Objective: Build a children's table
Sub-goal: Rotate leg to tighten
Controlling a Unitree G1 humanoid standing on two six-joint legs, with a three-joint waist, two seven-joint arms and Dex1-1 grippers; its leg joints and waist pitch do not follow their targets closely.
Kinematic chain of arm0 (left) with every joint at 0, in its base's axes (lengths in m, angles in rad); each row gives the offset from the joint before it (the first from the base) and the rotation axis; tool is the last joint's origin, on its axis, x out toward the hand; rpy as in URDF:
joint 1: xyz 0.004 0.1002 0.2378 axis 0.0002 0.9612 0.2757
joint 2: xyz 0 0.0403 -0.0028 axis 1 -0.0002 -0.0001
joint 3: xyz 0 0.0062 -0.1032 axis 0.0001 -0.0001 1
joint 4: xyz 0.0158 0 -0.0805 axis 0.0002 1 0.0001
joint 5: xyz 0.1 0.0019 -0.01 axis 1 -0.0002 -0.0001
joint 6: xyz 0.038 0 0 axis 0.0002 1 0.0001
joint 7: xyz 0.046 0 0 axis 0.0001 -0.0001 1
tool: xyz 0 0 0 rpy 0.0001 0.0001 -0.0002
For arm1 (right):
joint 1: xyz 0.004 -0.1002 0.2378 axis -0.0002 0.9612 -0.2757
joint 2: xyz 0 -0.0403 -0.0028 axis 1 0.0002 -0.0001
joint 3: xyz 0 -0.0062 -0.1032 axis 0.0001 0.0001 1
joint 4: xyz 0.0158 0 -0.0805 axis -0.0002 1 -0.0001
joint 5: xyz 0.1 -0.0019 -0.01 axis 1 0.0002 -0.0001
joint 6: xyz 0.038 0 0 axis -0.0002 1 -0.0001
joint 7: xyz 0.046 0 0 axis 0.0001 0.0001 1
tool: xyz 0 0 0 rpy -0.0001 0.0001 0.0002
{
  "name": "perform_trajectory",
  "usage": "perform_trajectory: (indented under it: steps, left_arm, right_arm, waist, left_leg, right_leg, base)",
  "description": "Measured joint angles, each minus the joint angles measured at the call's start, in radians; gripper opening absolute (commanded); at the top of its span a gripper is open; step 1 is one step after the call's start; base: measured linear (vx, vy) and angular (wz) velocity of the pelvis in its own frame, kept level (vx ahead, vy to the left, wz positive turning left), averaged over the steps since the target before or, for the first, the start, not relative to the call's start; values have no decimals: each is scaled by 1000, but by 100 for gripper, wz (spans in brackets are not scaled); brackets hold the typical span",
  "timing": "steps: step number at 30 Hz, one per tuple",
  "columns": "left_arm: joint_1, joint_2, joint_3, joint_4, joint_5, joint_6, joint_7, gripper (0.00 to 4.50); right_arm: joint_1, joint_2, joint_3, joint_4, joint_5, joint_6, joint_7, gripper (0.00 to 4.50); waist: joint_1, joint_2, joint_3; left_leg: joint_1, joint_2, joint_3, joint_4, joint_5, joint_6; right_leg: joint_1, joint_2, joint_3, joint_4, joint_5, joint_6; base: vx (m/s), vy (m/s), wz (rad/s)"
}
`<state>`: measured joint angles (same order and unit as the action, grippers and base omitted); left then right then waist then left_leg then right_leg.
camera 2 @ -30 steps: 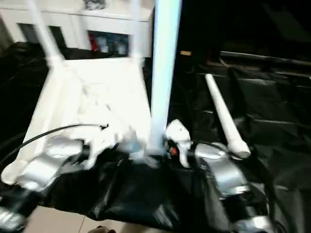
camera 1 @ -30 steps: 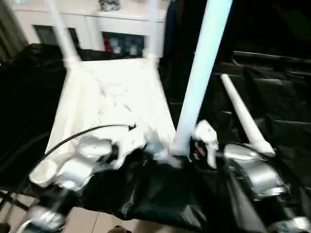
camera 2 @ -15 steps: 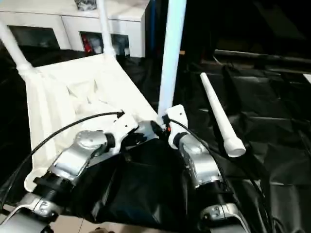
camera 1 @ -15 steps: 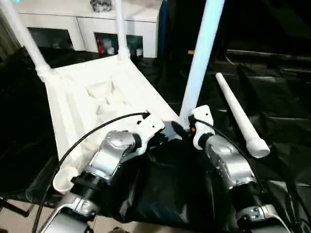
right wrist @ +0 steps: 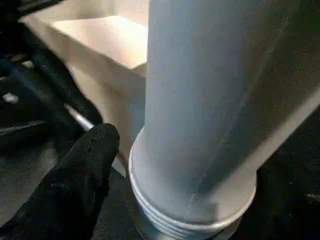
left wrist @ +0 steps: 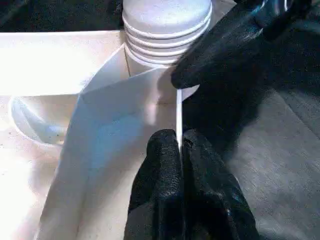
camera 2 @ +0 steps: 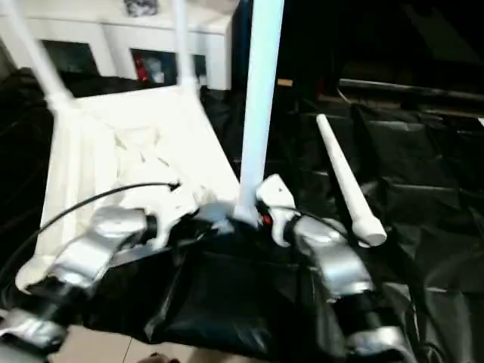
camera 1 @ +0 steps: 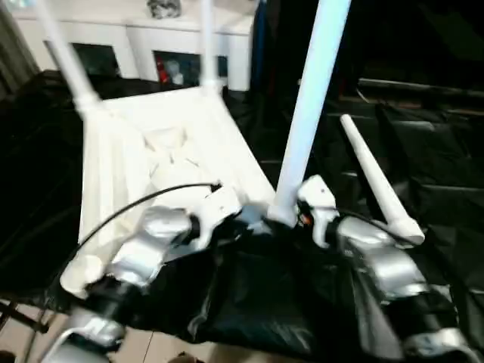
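Note:
The white table top (camera 1: 174, 144) lies upside down on black sheeting, with two legs (camera 1: 68, 60) (camera 1: 206, 45) standing in its far corner sockets. A third leg (camera 1: 310, 106) stands upright at the near right corner, its ribbed end (left wrist: 167, 25) at the socket. My right gripper (camera 1: 291, 219) is shut on the base of that leg; one finger (right wrist: 80, 175) shows beside it and the other is hidden behind the tube. My left gripper (left wrist: 178, 150) is shut on the thin rim of the table top just beside that corner. A fourth leg (camera 1: 374, 181) lies loose to the right.
Crumpled black sheeting (camera 1: 423, 136) covers the work surface, and its front edge drops to the floor (camera 1: 151, 344). A white cabinet (camera 1: 136, 38) stands behind. The near left corner socket (camera 1: 79, 272) of the top is open.
The head views have shifted and tilted. Both grippers stay at the near right corner, left on the rim and right on the upright leg.

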<state>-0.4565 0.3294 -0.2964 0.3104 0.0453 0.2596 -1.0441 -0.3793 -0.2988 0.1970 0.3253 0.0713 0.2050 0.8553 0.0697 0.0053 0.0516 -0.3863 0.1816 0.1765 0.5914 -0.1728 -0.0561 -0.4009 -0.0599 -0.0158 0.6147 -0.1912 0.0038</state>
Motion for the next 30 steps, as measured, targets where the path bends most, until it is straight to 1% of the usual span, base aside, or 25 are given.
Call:
perform_trajectory:
  steps: [4,6,9,10,14,17,21,23,26,28,29,30]
  left_arm:
    - [26,42,-5,-39,-32,-1,-69,0]
    - [30,51,-9,-49,-44,-1,-96,0]
    - [34,70,-15,-53,-53,-2,-136,0]
    - [35,73,-15,-53,-53,-2,-143,0]
    - [35,89,-15,-53,-67,-2,-167,0]
    - [37,93,-15,-56,-69,-2,-173,0]
    - [37,94,-15,-58,-69,-2,-172,0]
    - [37,88,-15,-58,-68,-2,-156,0]
    - [34,58,-10,-46,-43,-1,-75,0]
    - [26,29,-4,-31,-25,5,-18,0]
    - [12,-9,8,-4,-2,18,44,0]
    - [-12,-34,13,20,16,34,97,0]
  right_arm:
    - [27,-47,20,-46,26,-11,115,381]
    - [28,-59,26,-54,44,-8,151,351]
    - [42,-76,30,-77,55,6,194,348]
    - [44,-77,31,-79,56,9,200,322]
    - [44,-80,36,-82,63,11,210,307]
    - [44,-81,38,-84,63,11,218,279]
    - [44,-78,38,-84,63,11,219,271]
    - [44,-70,35,-83,63,13,203,270]
    - [38,-27,8,-55,41,19,104,270]
    - [27,6,-9,-24,28,22,15,269]
    - [14,61,-39,14,12,22,-77,269]
    - [-14,107,-58,54,-5,24,-174,269]
  waist:
    - [4,0,0]
    - [8,0,0]
    - [14,-1,1]
    - [16,-1,1]
    - [17,-2,1]
    - [18,-2,1]
    - [18,-3,1]
    - [18,-3,2]
    - [15,-5,2]
    - [6,-5,2]
    - [0,-7,1]
    - [-11,-8,1]
  left_leg:
    - [-1,0,0,0,0,0]
    - [-1,0,0,0,0,0]
    - [-1,0,0,0,0,0]
    - [0,0,0,0,0,0]
    - [0,0,0,0,0,0]
    - [0,0,0,0,0,0]
    - [0,0,0,0,0,0]
    - [0,0,0,0,0,0]
    - [1,0,0,1,0,0]
    - [2,0,0,1,0,0]
    - [4,0,0,1,0,0]
    - [3,0,0,2,0,0]
  right_leg:
    - [-1,0,0,0,0,0]
    - [-1,0,0,0,0,0]
    - [-1,0,0,0,0,0]
    - [-1,0,0,0,0,0]
    - [-1,0,0,0,0,0]
    - [0,0,0,0,0,0]
    - [0,0,0,0,0,0]
    - [-1,0,0,0,0,0]
    - [-1,0,0,2,0,-1]
    - [0,0,0,2,0,-1]
    - [1,0,0,3,0,-1]
    - [-1,0,0,5,1,-1]
  base:
    - [0,0,0]
    - [0,0,0]
    - [0,0,0]
    - [0,0,0]
    - [0,0,0]
    - [0,0,0]
    - [0,0,0]
    - [0,0,0]
    - [0,0,0]
    - [0,0,0]
    - [0,0,0]
    - [0,0,0]
